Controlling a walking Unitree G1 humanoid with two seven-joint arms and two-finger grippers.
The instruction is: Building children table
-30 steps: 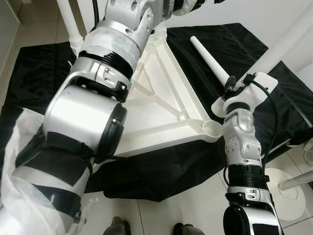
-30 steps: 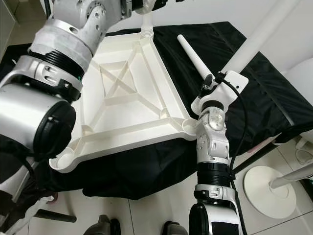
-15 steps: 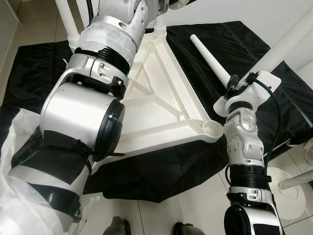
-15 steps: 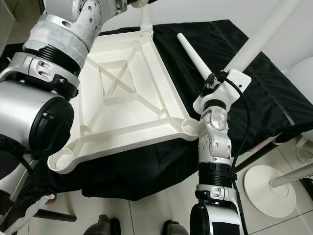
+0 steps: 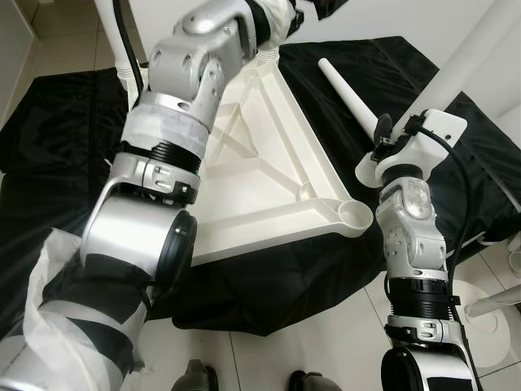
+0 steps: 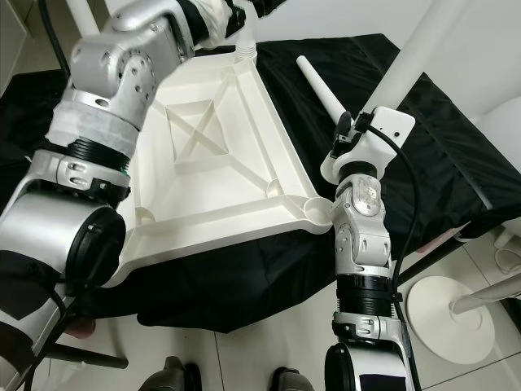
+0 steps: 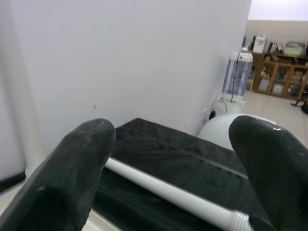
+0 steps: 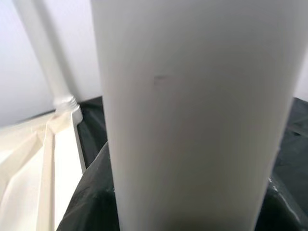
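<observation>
The white plastic ribbed tabletop [image 6: 220, 163] lies upside down on a black cloth [image 6: 407, 130], a loose white tapered table leg [image 5: 352, 102] resting on the cloth beside it. The right gripper [image 6: 352, 132] is clamped on a second white tube-shaped leg [image 8: 192, 120] held upright, which crowds the right wrist view. The left gripper [image 7: 178, 168], fingers [image 7: 72, 178] spread wide and empty, has lowered since a second ago, its arm still masking part of the tabletop.

Left end effector [image 7: 168, 159] cut off by top edge in head views. Right end effector visible; held white leg [image 6: 407, 65] runs off frame. Tabletop [image 5: 269, 171] partly hidden by left arm [image 5: 171, 147].
</observation>
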